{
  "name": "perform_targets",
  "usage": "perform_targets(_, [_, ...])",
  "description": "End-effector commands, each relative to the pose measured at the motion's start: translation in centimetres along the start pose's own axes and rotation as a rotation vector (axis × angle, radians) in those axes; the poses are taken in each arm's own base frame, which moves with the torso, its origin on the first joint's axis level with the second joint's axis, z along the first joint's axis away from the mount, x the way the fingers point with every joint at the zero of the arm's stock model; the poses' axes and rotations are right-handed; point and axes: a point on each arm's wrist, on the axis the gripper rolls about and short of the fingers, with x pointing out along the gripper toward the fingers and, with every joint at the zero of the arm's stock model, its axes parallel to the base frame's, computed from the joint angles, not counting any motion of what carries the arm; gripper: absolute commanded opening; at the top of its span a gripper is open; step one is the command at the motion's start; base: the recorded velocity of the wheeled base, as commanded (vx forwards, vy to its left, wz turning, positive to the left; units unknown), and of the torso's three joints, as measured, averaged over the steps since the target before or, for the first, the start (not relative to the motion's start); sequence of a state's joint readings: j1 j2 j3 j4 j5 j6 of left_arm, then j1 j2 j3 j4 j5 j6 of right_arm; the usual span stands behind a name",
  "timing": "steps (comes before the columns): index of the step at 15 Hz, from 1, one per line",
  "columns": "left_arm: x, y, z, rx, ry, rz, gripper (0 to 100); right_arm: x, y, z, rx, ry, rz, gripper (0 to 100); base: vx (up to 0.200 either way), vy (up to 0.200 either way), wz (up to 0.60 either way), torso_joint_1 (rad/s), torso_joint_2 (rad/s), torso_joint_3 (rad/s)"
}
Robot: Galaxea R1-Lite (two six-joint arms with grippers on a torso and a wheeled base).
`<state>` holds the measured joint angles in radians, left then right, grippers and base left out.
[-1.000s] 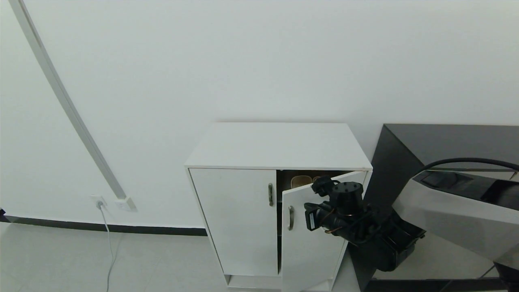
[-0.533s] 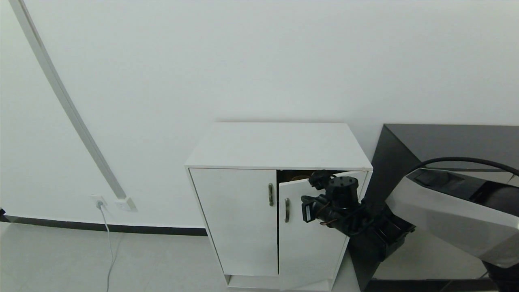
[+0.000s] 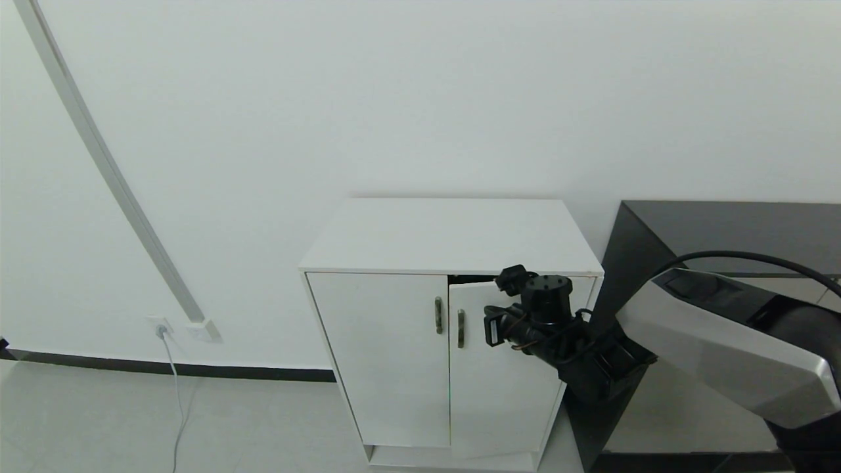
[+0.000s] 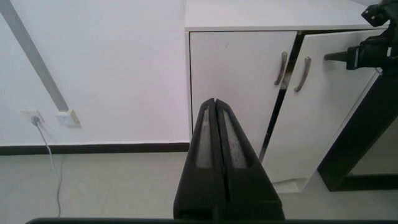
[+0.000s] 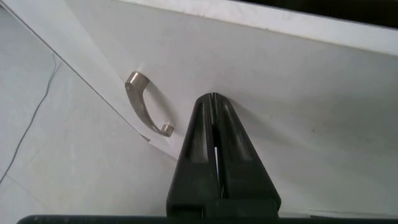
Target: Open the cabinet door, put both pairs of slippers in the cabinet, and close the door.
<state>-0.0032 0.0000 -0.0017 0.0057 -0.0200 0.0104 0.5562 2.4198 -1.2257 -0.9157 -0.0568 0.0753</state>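
Note:
The white cabinet (image 3: 453,236) stands against the wall with two doors. Its left door (image 3: 384,355) is closed; the right door (image 3: 499,394) is almost closed, with a thin dark gap at its top. My right gripper (image 5: 212,98) is shut and its tip presses flat on the right door's face beside the metal handle (image 5: 144,104). In the head view the right gripper (image 3: 489,326) sits just right of that handle (image 3: 460,328). My left gripper (image 4: 215,103) is shut on nothing, held back from the cabinet (image 4: 273,18) and off to its left side.
A black glossy unit (image 3: 723,230) stands directly right of the cabinet. Left of it, a wall socket (image 3: 158,325) with a cable trailing onto the grey floor (image 3: 164,420), and a slanted grey conduit (image 3: 98,157) on the wall.
The right gripper has pushed the right door from clearly ajar to nearly closed, moving toward the cabinet. The slippers seen inside a second ago are now hidden behind the door.

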Motion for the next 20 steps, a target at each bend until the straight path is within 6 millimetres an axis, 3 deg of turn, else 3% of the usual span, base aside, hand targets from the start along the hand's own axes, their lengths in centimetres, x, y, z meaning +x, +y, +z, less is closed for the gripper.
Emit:
perform_targets(1, [0.0,0.0,0.0,0.0,0.001,0.0,0,0.4,0.0,0.0,0.0,-0.001,-0.001,0,0.0,0.0,0.0,0.0,0.0,0.0])
perform_targets(14, [0.0,0.0,0.0,0.0,0.001,0.0,0,1.6,-1.2,1.4,0.007,-0.019,-0.025,0,0.0,0.0,0.0,0.0,0.0,0.0])
perform_targets(17, [0.0,0.0,0.0,0.0,0.001,0.0,0,0.3,-0.7,1.9,0.005,-0.029,-0.015,0,0.0,0.0,0.0,0.0,0.0,0.0])
perform_targets(20, [0.0,0.0,0.0,0.0,0.001,0.0,0,-2.8,0.0,2.7,0.001,-0.065,0.004,0,0.0,0.0,0.0,0.0,0.0,0.0])
